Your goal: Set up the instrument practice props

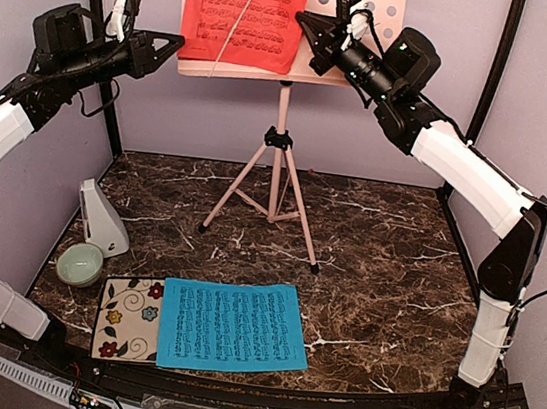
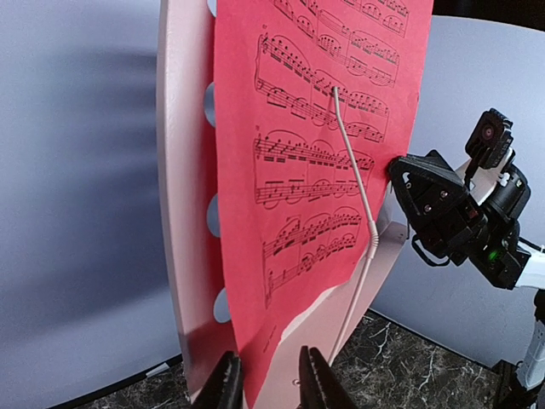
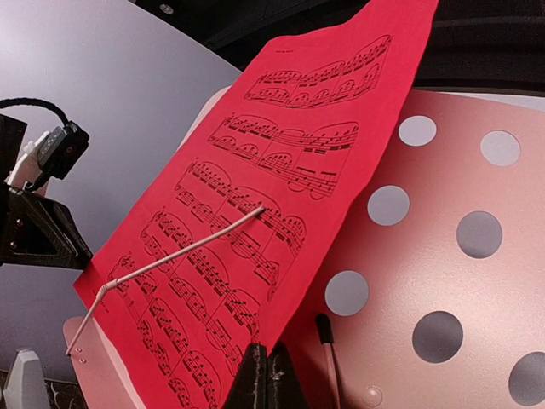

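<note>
Red sheet [image 1: 244,9] upright on the desk of the pink music stand [image 1: 277,165], under a retaining wire [image 1: 234,26]. Left fingers [image 2: 223,385] narrowly parted astride its left edge, grip not discernible; right fingers [image 3: 255,383] pressed together at its right edge.

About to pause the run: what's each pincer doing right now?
Left pincer: astride the red sheet's edge; grip cannot be told.
Right pincer: closed at the sheet's edge.

The top edge cuts off the red sheet [image 1: 244,9] and the desk [image 1: 250,73], and the blue sheet [image 1: 234,325] partly hides the tile [image 1: 125,318].
</note>
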### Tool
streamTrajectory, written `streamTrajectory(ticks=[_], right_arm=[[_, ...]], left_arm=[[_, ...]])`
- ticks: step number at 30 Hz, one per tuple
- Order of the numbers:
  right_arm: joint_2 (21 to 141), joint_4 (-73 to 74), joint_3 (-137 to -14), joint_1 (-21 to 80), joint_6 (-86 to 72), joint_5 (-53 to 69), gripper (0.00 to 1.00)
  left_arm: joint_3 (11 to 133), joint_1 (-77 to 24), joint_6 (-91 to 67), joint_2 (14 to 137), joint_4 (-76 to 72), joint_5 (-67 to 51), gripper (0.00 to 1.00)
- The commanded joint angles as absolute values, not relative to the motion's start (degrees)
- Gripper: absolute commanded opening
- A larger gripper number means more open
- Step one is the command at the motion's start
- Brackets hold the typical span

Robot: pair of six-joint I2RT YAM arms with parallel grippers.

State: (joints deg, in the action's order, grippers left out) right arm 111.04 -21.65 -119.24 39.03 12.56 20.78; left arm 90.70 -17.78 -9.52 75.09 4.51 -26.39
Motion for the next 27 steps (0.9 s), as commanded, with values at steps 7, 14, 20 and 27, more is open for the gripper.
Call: streamTrajectory(ticks=[7, 14, 20, 27], right_arm=[[111.6, -22.1, -120.5, 39.1, 11.3, 20.5, 0.0], [111.7, -22.2, -120.4, 39.1, 11.3, 20.8, 0.0], [111.7, -22.3, -120.5, 39.1, 11.3, 20.8, 0.0], [111.7, -22.4, -120.6, 39.1, 11.4, 20.9, 0.0]], left_arm=[[95.4, -17.7, -10.7, 77.9, 2.2, -30.4, 0.25], [98.7, -17.7, -10.5, 80.2, 3.0, -29.5, 0.29], [98.4, -17.7, -10.5, 79.9, 2.5, -28.4, 0.35], [104.6, -17.8, -10.4, 83.2, 4.7, -29.7, 0.21]])
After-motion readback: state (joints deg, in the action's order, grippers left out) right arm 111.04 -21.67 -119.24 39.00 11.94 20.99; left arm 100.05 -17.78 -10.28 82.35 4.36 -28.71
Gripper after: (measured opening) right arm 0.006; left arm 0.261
